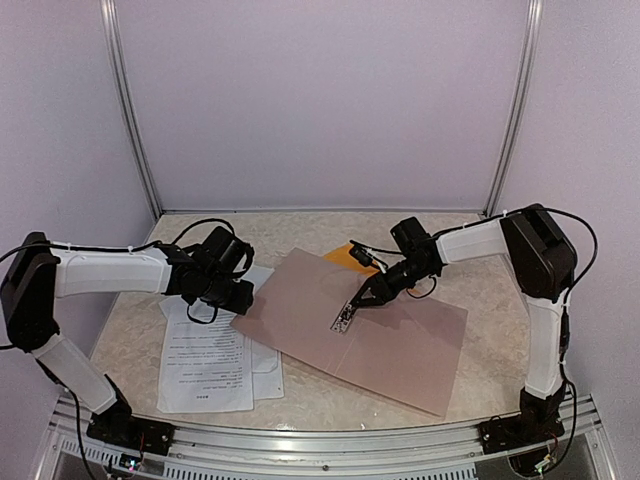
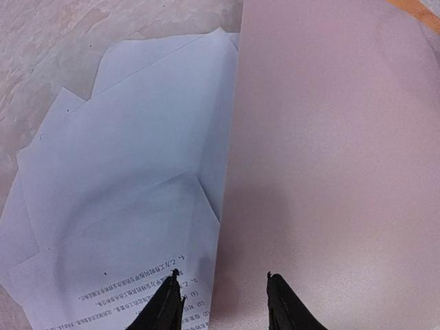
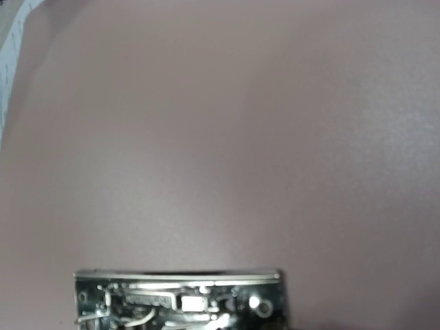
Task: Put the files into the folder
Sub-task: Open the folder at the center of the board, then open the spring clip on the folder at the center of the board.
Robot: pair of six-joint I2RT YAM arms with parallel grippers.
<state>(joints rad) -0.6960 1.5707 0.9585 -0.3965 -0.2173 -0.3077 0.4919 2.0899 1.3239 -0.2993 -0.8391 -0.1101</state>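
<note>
Left claw hangs released over the files at 8 o'clock on the worktop, seemingly poised to take them. Right claw, grip unclear, reaches the metal clip on the pinkish board. The folder peeks out at 12 o'clock.

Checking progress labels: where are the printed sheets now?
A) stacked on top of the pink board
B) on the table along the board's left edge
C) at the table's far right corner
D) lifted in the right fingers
B: the sheets lie fanned out on the table against the left edge of the pink board, and none rests on top of it.
</note>
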